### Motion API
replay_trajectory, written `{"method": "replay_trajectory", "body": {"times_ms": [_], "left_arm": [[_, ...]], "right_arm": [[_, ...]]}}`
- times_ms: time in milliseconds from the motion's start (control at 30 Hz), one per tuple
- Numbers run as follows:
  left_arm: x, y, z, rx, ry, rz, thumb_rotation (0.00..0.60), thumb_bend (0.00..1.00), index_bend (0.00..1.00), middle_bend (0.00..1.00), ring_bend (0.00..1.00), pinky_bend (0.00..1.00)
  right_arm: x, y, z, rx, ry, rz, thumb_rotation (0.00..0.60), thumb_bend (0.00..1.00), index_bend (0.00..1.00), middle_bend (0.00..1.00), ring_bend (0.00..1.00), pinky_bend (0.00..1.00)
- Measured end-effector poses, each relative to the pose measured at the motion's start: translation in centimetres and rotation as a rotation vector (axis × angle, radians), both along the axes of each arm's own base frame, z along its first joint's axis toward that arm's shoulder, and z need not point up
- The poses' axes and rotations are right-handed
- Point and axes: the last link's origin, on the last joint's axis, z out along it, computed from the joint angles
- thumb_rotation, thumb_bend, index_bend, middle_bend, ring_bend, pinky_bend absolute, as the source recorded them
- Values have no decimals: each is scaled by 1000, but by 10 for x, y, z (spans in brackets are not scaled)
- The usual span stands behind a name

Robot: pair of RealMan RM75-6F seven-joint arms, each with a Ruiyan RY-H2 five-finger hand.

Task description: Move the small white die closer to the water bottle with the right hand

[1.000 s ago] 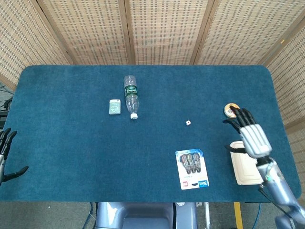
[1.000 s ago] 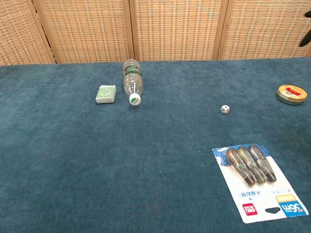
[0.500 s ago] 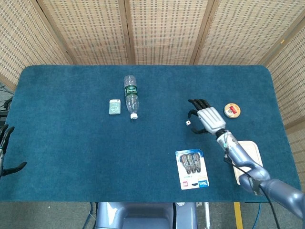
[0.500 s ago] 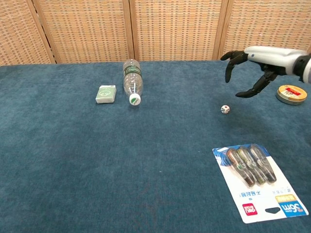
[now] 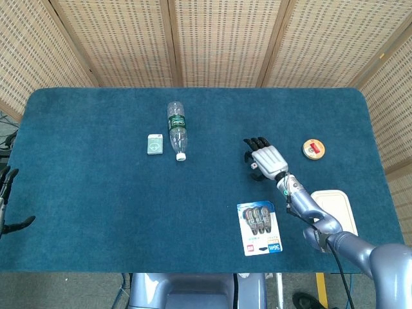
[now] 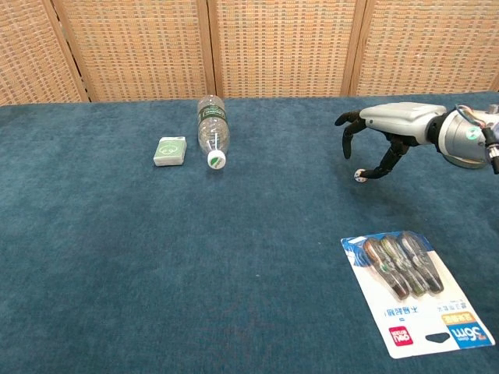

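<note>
Currently the right hand (image 6: 380,139) hangs palm-down over the small white die (image 6: 359,174), right of centre in the chest view; its fingers (image 6: 345,134) are spread and curved downward, and the thumb tip lies just beside the die, though contact cannot be confirmed. In the head view the die shows between the thumb and fingers, so both views locate it: on the blue table (image 6: 117,257) cloth, well apart from the water bottle (image 6: 211,128), which lies on its side in the upper left of centre with its white cap toward the camera. Judged from its appearance, the die is very light, rigid and smooth-faced, so it should not deform but may roll, tip or squirt out if pressed off-centre. Probably the best hold is a pinch on two opposite flat faces between thumb and one finger, low enough to clear the carpet pile. A green box (image 6: 171,151) lies just left of the bottle, and a pack of correction tapes sits at lower right. The left hand (image 5: 8,203) shows only at the far left edge of the head view, fingers apart, holding nothing
</note>
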Motion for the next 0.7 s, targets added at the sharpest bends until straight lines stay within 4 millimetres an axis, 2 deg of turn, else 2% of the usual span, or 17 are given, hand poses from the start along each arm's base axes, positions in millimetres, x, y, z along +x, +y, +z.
{"method": "replay_trajectory", "body": {"times_ms": [233,500,700], "left_arm": [[1,0,-1,-1,1,-1,600,0,0,0,0,0],[-1,1,0,-1,-2,4,600,0,0,0,0,0],[-1,2,0,0,-2,7,600,0,0,0,0,0]], "right_arm": [[-11,-13,-9,-23,86,-56,600,348,408,69,0,55],[-12,-15,-21,-25,130,-61,600,351,422,69,0,54],[-9,-14,-25,-23,130,-51,600,417,501,78,0,54]]}}
